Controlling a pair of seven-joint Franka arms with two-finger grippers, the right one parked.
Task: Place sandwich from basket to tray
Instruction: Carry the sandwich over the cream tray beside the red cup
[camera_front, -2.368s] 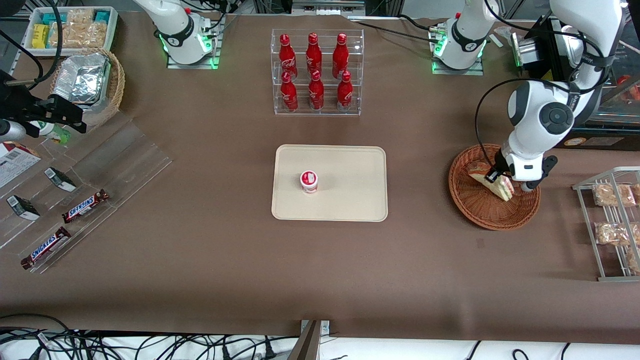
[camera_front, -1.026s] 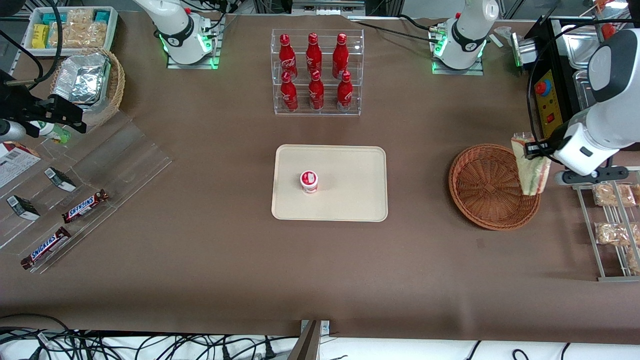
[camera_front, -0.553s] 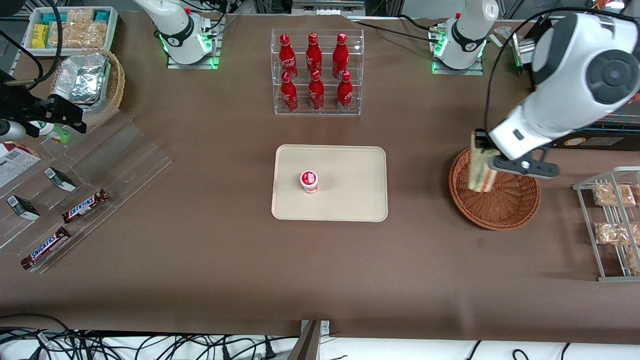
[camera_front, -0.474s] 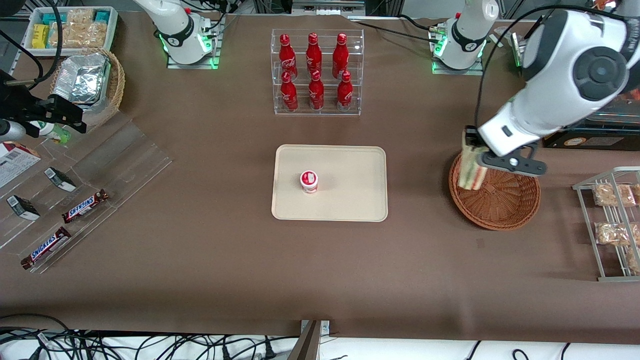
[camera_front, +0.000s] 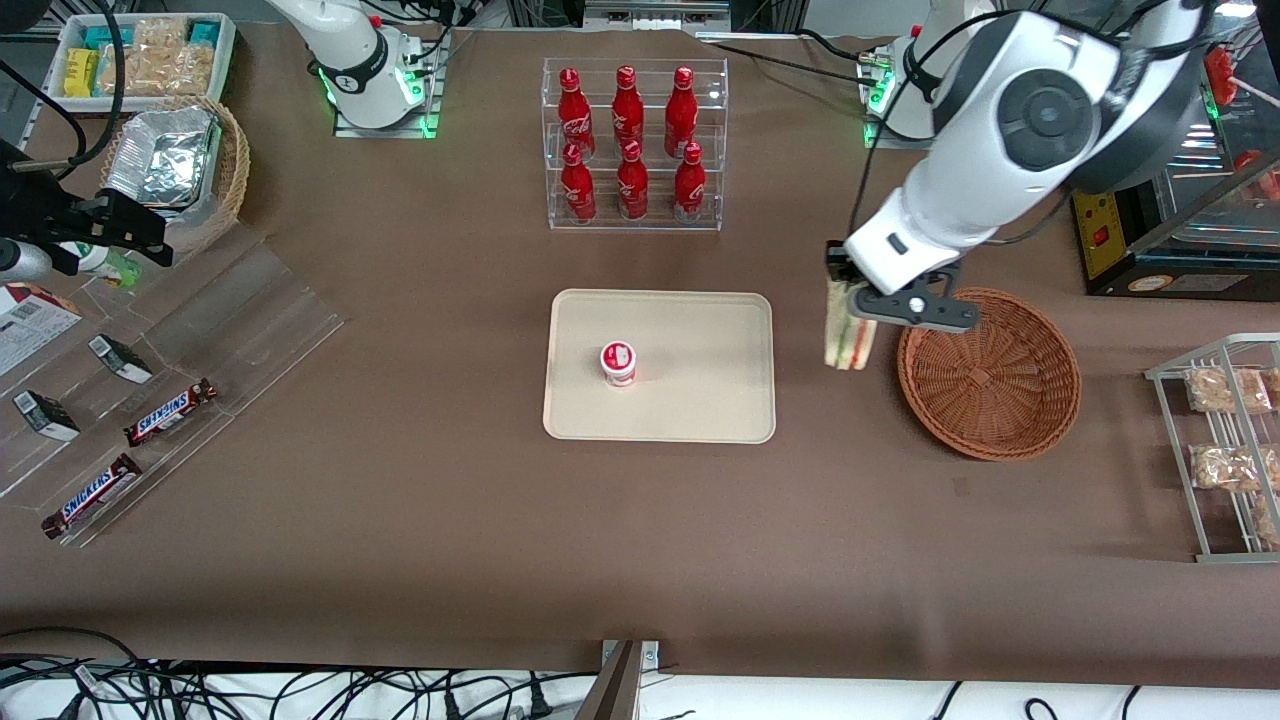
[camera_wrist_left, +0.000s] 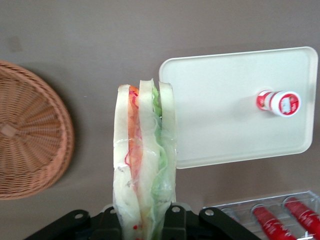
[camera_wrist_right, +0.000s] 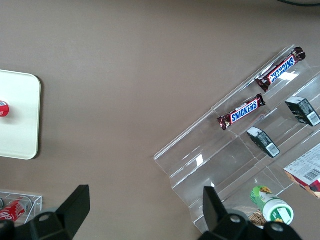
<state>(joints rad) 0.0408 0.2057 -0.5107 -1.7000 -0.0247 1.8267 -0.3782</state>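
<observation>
Sandwich (camera_front: 850, 335) (camera_wrist_left: 144, 165): white bread w/ orange-red + green filling layers, clear wrap. It hangs from the black gripper (camera_front: 853, 300), above brown table (camera_front: 640, 540) btwn basket and tray. Basket (camera_front: 990, 372) (camera_wrist_left: 30, 130): reddish-brown woven wicker. Tray (camera_front: 700, 400) (camera_wrist_left: 220, 115): plain cream-beige. Small cup (camera_front: 618, 362) on tray: white w/ red label. Bottles (camera_front: 627, 140) in clear rack: red, white script. Snickers bars (camera_front: 170, 412): brown wrappers, blue lettering. Arm (camera_front: 1000, 150): white w/ dark grey joints.

Gripper (camera_front: 850, 300) holds sandwich (camera_front: 849, 338) aloft — between basket (camera_front: 988, 373) and tray (camera_front: 700, 400) (touching neither).
</observation>
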